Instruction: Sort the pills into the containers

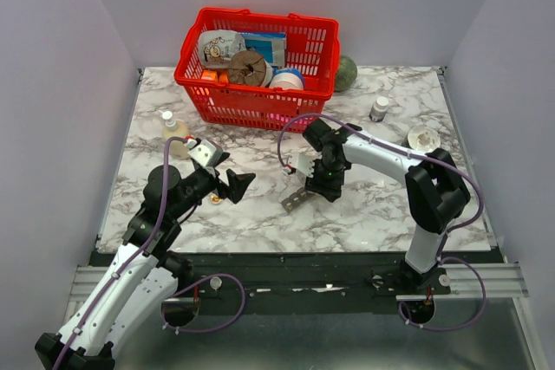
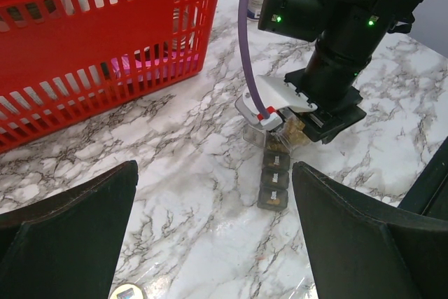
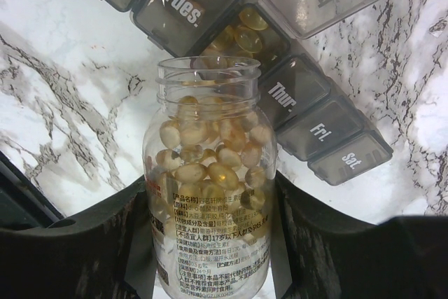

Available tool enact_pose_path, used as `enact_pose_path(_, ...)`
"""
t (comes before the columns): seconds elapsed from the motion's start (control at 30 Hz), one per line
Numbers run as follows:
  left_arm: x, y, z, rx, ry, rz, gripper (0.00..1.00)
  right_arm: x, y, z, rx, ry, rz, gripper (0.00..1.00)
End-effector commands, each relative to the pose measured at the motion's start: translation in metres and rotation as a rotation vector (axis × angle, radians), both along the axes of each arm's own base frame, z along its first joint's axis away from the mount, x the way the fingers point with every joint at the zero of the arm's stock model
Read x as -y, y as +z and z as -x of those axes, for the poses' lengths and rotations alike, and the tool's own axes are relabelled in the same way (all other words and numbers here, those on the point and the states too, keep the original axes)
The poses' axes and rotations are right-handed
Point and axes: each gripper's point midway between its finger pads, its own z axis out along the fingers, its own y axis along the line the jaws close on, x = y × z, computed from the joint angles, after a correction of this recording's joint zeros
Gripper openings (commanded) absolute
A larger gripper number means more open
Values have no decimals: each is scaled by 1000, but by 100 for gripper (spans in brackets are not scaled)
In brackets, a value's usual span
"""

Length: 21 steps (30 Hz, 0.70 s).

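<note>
1. Pill box (image 1: 295, 199): a long, narrow strip of dark grey, see-through cells. It lies slanted near the middle of the table, at about 5 o'clock from the basket, with its far end under the right gripper. White day names are printed on the lids: Tues., Wed, Thur., Fri., Sat.
2. Table (image 1: 373, 210): white marble pattern with grey veins.
3. Basket (image 1: 251, 110): red plastic mesh at 12 o'clock on the table, filled with mixed packets and tubs.
4. Left gripper (image 2: 213, 243): at 9 o'clock from the pill box and apart from it. Its fingers are spread wide with nothing between them.
5. Right gripper (image 3: 206, 204): its fingers are clamped on the sides of the bottle.
6. Bottle (image 3: 206, 124): clear plastic with the cap off and a small-print label. It is partly full of pills, and its mouth is tipped over the open cell.
7. Wed cell (image 3: 248, 33): its lid is flipped back and it holds a few pills. One pill shows in the Tues. cell. The Thur., Fri. and Sat. lids are down, and I cannot tell what is inside them.
8. Pills (image 3: 210, 162): oval, glossy, amber-yellow.
</note>
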Motion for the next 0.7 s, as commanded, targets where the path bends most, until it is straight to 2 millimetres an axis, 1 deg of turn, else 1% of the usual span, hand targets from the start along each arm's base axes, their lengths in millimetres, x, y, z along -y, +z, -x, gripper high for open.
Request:
enact_pose_path(0.0,2,1,3,21,-22,-3,99,-10,8,3,18,-9,-71,1)
enact_pose_path(0.23,2,0,3,19,-24,-3,99,-18,14,5,40,-13,-140,1)
enact_pose_path(0.43,3,1,4,22,-28,4,99,-28,24,5,66,-18,-218,0)
enact_pose_path(0.57,2,1,4,25,-22,10,99,-38,37,3,95,-25,-295,1)
enact_pose_path(0.67,0,2,3,29,-9,13,99,-46,51,2,127,-20,-359,1)
